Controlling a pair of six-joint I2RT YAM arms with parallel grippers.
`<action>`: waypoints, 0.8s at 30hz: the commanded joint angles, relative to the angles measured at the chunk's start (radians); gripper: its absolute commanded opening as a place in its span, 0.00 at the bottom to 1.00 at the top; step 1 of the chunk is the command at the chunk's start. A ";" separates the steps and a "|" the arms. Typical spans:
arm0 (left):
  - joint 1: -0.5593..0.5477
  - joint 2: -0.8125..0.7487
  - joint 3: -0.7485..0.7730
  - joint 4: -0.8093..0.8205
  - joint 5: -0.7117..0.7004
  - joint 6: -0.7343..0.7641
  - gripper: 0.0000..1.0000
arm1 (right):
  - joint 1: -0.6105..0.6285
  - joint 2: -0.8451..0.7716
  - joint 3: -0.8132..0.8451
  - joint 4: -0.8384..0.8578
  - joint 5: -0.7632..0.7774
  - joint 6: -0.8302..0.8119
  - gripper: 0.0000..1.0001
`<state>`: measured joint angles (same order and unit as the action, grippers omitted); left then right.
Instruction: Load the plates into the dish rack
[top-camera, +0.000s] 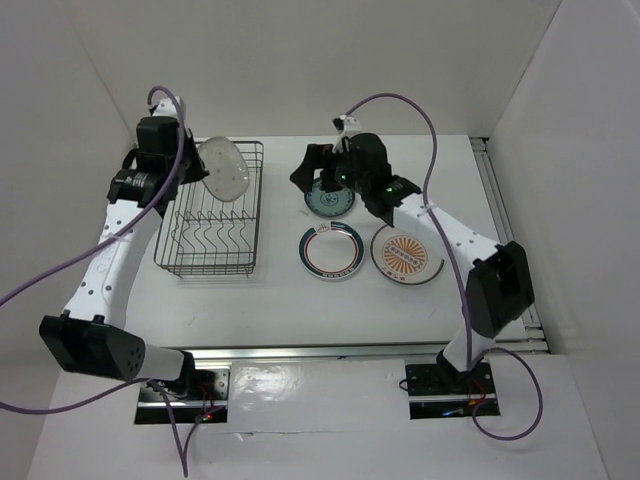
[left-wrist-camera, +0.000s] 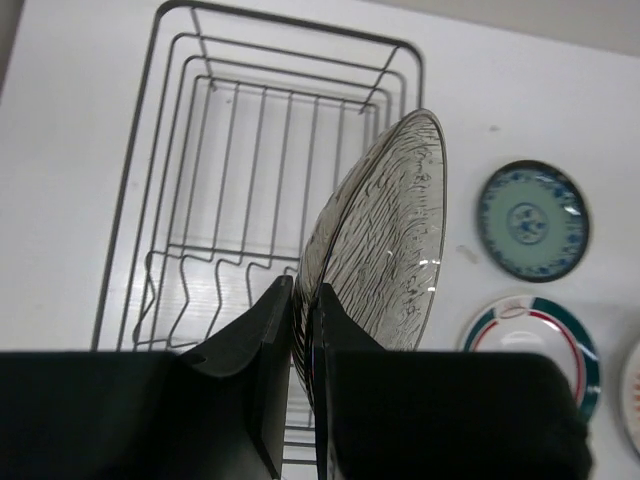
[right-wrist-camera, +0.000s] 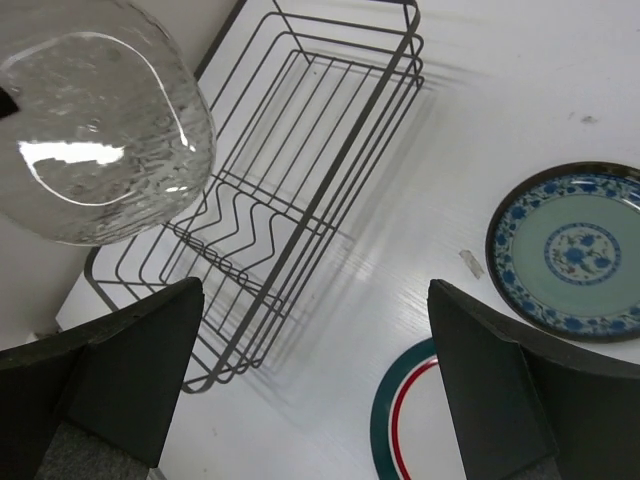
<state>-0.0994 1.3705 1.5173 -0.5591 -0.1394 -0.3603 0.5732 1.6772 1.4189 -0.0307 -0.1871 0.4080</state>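
My left gripper (top-camera: 190, 166) is shut on the rim of the small pale grey plate (top-camera: 222, 168) and holds it on edge above the far end of the dark wire dish rack (top-camera: 210, 250). In the left wrist view the fingers (left-wrist-camera: 305, 295) pinch the plate (left-wrist-camera: 385, 230) over the rack (left-wrist-camera: 170, 130). My right gripper (top-camera: 312, 175) is open and empty, above the table by the teal-patterned plate (top-camera: 330, 201). The white plate with the green-red ring (top-camera: 331, 250) and the orange sunburst plate (top-camera: 406, 254) lie flat to the right of the rack.
The right wrist view shows the open right gripper (right-wrist-camera: 315, 290) over bare table between the rack (right-wrist-camera: 330, 150) and the teal plate (right-wrist-camera: 575, 250), with the held grey plate (right-wrist-camera: 100, 140) at upper left. White walls enclose the table. A rail runs along its right edge (top-camera: 500, 220).
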 joint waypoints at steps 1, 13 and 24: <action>-0.046 0.044 0.037 -0.081 -0.201 0.050 0.00 | -0.012 -0.114 -0.040 -0.037 0.067 -0.044 1.00; -0.112 0.141 0.012 -0.111 -0.311 0.050 0.00 | -0.064 -0.211 -0.147 -0.044 0.057 -0.055 1.00; -0.175 0.131 -0.032 -0.091 -0.469 0.069 0.00 | -0.073 -0.211 -0.166 -0.054 0.038 -0.064 1.00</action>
<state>-0.2478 1.5227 1.5002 -0.6785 -0.5289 -0.3130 0.5068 1.4944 1.2644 -0.0814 -0.1429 0.3634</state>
